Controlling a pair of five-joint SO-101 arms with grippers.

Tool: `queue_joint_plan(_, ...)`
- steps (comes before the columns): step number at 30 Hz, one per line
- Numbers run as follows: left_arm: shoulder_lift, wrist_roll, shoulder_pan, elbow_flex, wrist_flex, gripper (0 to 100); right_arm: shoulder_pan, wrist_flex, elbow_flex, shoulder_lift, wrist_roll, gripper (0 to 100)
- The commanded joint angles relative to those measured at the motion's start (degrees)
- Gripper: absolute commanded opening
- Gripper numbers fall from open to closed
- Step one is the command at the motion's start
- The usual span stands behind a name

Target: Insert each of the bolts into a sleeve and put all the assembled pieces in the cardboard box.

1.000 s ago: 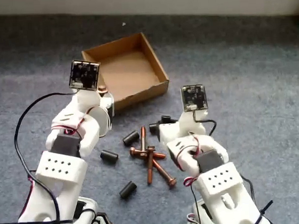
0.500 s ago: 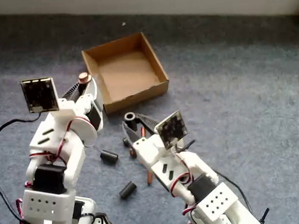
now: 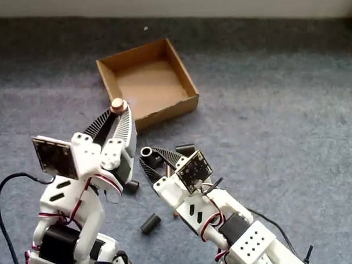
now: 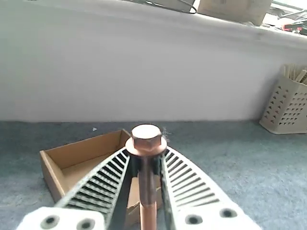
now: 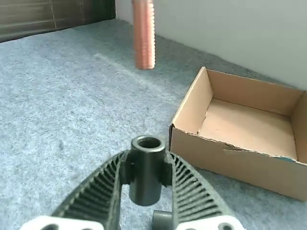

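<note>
Bolt (image 4: pixel 146 139) & sleeve (image 5: pixel 146 168) are both up in the air, so the step in hand looks like the mating itself. Imo it goes well only if the two axes line up before any push: sleeve w/ its open bore facing up, bolt plumb w/ threaded end down, tip brought right over the bore, then lowered slowly w/o side load. The right pincer (image 5: pixel 146 162) should just grip firm and not tilt; a small lean would prob. make the thread catch on the rim. The left pincer (image 4: pixel 146 154) has its ribbed fingers lying along the shaft below the head, so likely only the free lower part can go in before that grip must ease. A partial seat first, then release & press on the head, seems the safer way. Re state: left pincer is closed narrow on the bolt, head sitting just past the fingertips. Right pincer is clamped round the sleeve's middle, bore end sticking out beyond the tips. Bolt vs right pincer: in the right wrist view the threaded end hangs higher than the sleeve and farther off, toward the cardboard box (image 5: pixel 225 160), not touching. In the high view the bolt head is near the box's front wall, the sleeve nearer the arms, the two apart. Other loose sleeves (image 3: pixel 149 223) lie on the carpeted worktop (image 3: pixel 281 133).
</note>
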Motion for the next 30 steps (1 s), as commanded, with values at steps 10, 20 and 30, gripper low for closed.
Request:
queue_joint_plan(10, -3.3, -3.8, 4.0, 2.7, 1.1, 0, -0.4, -1.6, -0.6, -1.5, 0.7, 0.5)
queue_joint_plan(20, -3.6, -3.4, 4.0, 2.9, 3.3, 0, -0.6, -3.6, -0.5, -1.5, 0.7, 0.5)
queue_joint_plan(30, -3.8, -3.4, 6.1, 4.4, 3.1, 0, -0.5, -12.0, 3.4, -1.5, 0.8, 0.5)
